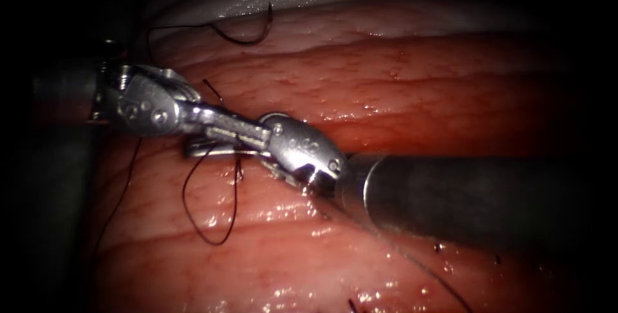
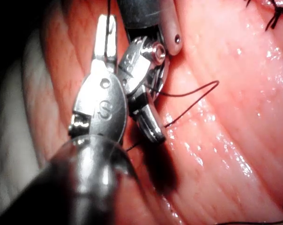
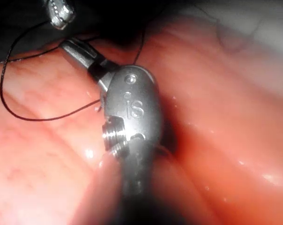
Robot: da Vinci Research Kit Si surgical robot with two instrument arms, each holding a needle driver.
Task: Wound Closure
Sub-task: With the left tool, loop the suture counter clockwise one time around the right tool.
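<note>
Left tool (image 1: 248,131) had its jaws closed on the thread (image 1: 183,198); the right tool's (image 1: 201,151) grip could not be told. Unheld, the needle (image 1: 248,37) lay on the tissue (image 1: 418,81).

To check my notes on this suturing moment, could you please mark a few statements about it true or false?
1. The needle lies free on the tissue, away from both tools. True.
2. The left tool and right tool are far apart. False: their tips overlap.
3. A loop of thread lies on the tissue below the tools. True.
4. No stitches are in place. False: dark stitches show in the left wrist view.
</note>
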